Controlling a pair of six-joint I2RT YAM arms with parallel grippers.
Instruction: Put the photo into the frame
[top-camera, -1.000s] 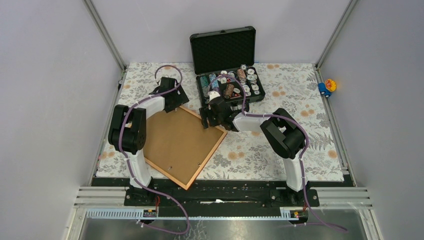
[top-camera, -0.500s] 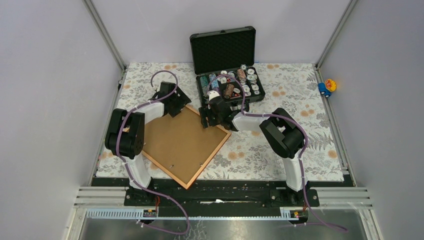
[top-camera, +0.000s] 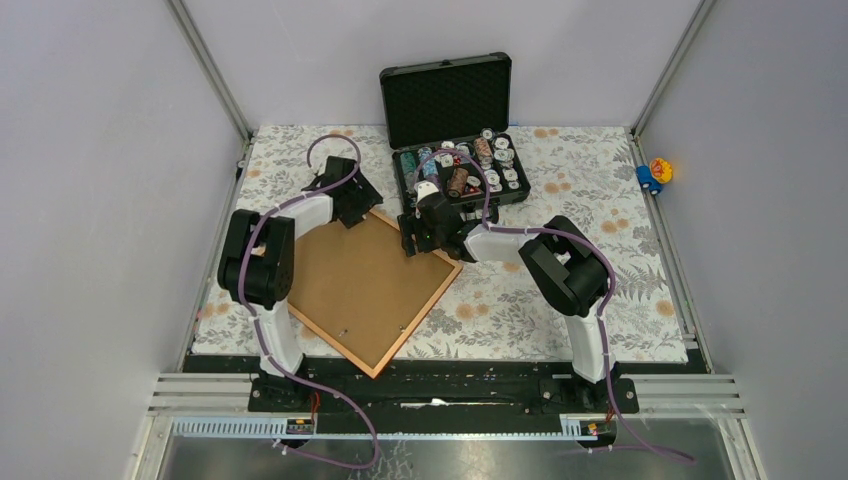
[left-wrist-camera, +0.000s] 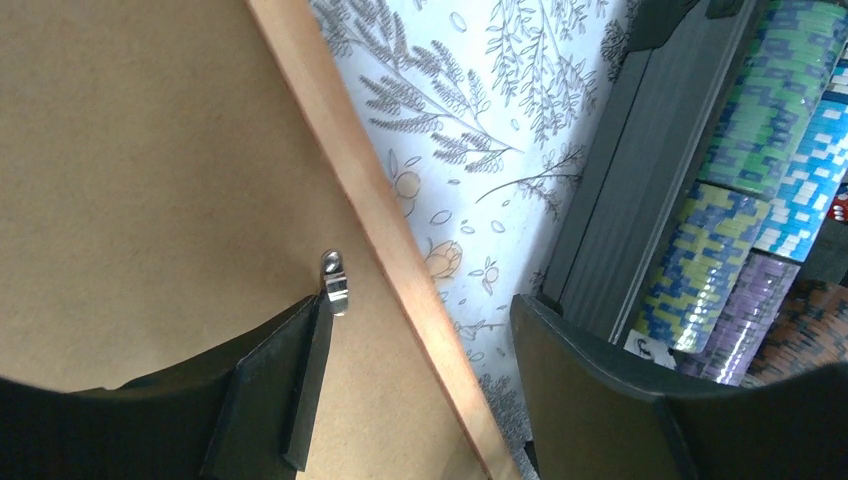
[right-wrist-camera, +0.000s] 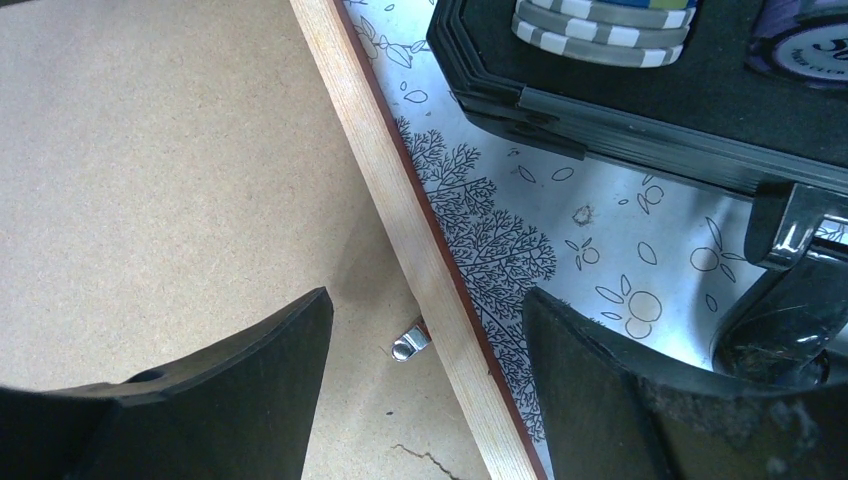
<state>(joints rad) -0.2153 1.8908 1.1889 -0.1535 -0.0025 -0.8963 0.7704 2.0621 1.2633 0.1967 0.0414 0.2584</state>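
The frame (top-camera: 432, 296) lies face down on the table at the left, its brown cardboard backing board (top-camera: 360, 280) up. The photo is hidden. My left gripper (top-camera: 352, 206) is open at the frame's far corner. In the left wrist view it (left-wrist-camera: 410, 390) straddles the wooden rail (left-wrist-camera: 400, 250), one finger (left-wrist-camera: 270, 390) touching a metal clip (left-wrist-camera: 333, 280). My right gripper (top-camera: 414, 236) is open at the far right rail. In the right wrist view it (right-wrist-camera: 425, 380) straddles the rail (right-wrist-camera: 400, 190), with a metal clip (right-wrist-camera: 410, 343) between the fingers.
An open black case (top-camera: 447, 100) of poker chips (top-camera: 480, 160) stands just behind both grippers, close to the frame's far edge. A small blue and yellow toy (top-camera: 655, 172) lies beyond the table's right edge. Floral cloth (top-camera: 580, 290) covers the table.
The frame has shifted slightly to the right and away. The left arm swung out a little and came back. Both grippers stay open at the frame's far edges.
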